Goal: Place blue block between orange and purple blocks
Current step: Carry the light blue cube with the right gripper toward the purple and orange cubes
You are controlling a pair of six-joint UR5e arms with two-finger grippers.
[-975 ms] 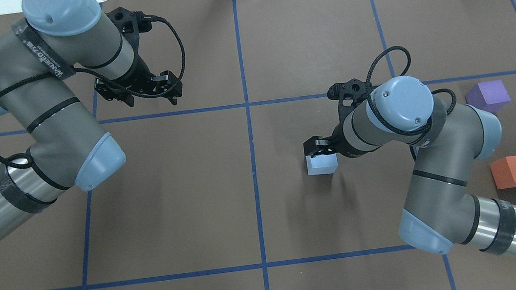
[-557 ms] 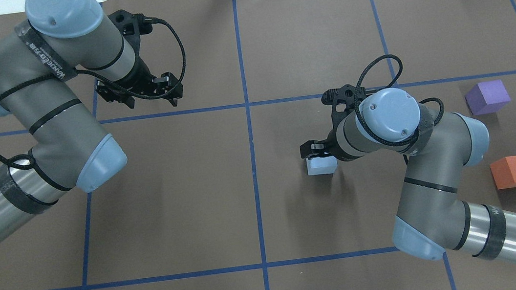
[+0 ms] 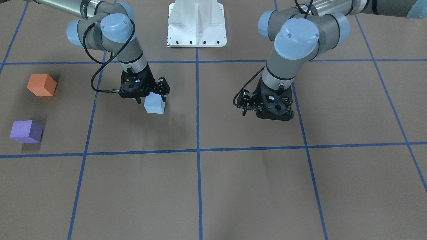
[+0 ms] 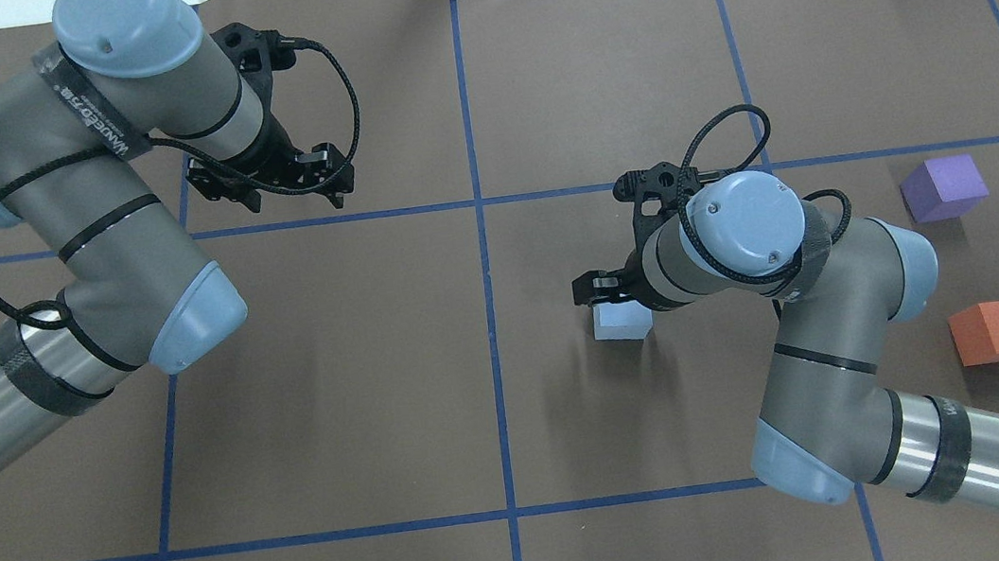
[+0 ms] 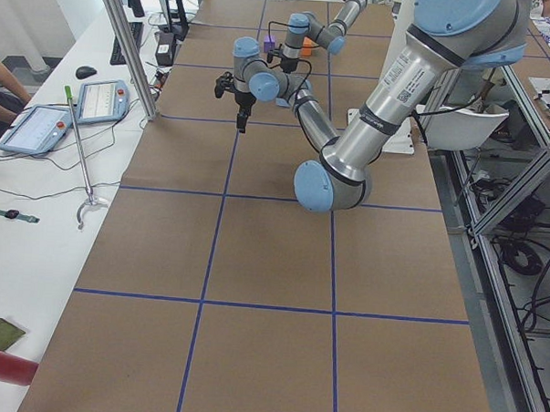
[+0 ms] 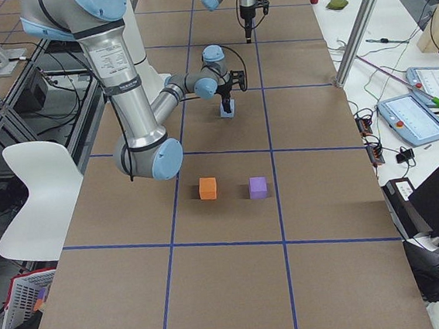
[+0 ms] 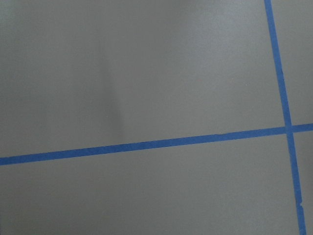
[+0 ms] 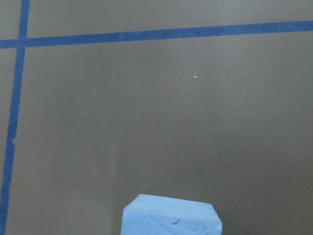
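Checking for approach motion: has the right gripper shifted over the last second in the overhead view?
Yes. The right gripper has moved toward the vertical blue centre tape line, over the light blue foam block.

brown table with blue grid lines; white chair.
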